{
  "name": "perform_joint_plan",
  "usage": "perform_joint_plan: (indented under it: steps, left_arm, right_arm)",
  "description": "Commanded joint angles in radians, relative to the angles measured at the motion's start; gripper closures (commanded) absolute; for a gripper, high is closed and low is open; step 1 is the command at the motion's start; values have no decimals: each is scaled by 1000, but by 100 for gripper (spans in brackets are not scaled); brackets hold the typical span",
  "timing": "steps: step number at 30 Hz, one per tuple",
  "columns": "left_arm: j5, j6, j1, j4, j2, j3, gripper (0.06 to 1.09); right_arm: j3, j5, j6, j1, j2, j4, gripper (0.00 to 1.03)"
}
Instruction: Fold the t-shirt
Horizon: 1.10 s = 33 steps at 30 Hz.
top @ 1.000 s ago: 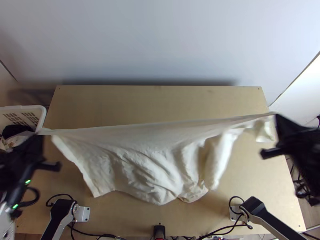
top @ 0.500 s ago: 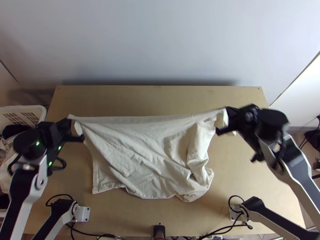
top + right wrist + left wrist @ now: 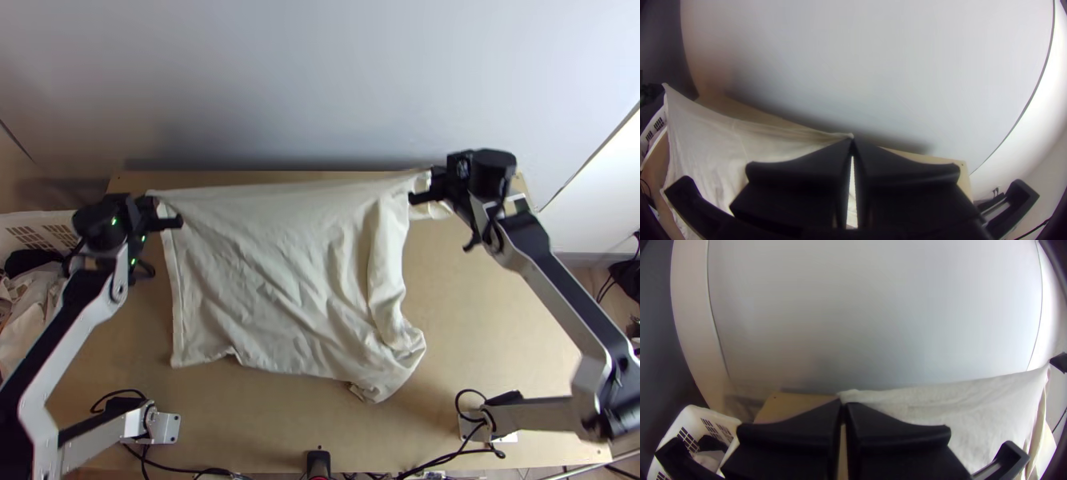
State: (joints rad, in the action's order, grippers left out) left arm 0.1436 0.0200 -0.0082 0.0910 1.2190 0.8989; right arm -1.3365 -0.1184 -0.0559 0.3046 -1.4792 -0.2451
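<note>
T-shirt (image 3: 272,272), cream, strung between two grippers above the table (image 3: 512,344). Upper edge raised near the table's far edge; the body slopes toward the table's middle, wrinkled, with a bunched corner at its near right. Left gripper (image 3: 843,403) closed on one upper corner, toward the table's far left; right gripper (image 3: 852,141) closed on the edge toward the far right, a loose flap of cloth hanging just beside it.

Step in hand, by judgement: spreading the shirt before any fold. Good handling would keep both grippers level and the edge between them just taut, then bring them down together while drawing toward the table's far edge, so the cloth lays itself out behind the pull. Too hard a pull could slip a corner; too much slack would set creases. The right side wants more care: its lengthwise ruck and bunched corner may stay folded under. Best let go only once the held edge rests on the table.

Compared with half a second ago: both grippers and the upper edge have moved toward the table's far edge. The near left hem has slid the same way; the body looks more drawn out. A second ago the grippers stood much wider apart, out by the table's sides.
</note>
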Motion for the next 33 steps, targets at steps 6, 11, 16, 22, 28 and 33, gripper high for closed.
perform_joint_plan:
  steps: [6, 11, 16, 22, 28, 33]
  left_arm:
    - [68, 12, 2, 159, 364, 210, 105]
    - [68, 8, -4, 184, 484, 267, 105]
    - [68, -8, -12, 191, 579, 321, 105]
    - [68, -15, -16, 243, 663, 362, 105]
    - [68, -17, -18, 294, 744, 402, 105]
    - [68, -17, -13, 299, 814, 445, 105]
  right_arm:
    - [-193, 6, 2, -73, -308, 67, 100]
    - [-279, 5, -22, -78, -417, 82, 100]
    - [-374, 5, -28, -81, -521, 87, 100]
    - [-452, 5, -27, -78, -601, 93, 100]
    - [-460, -6, -53, -58, -655, 138, 100]
    - [-518, -21, -64, -48, -730, 139, 100]
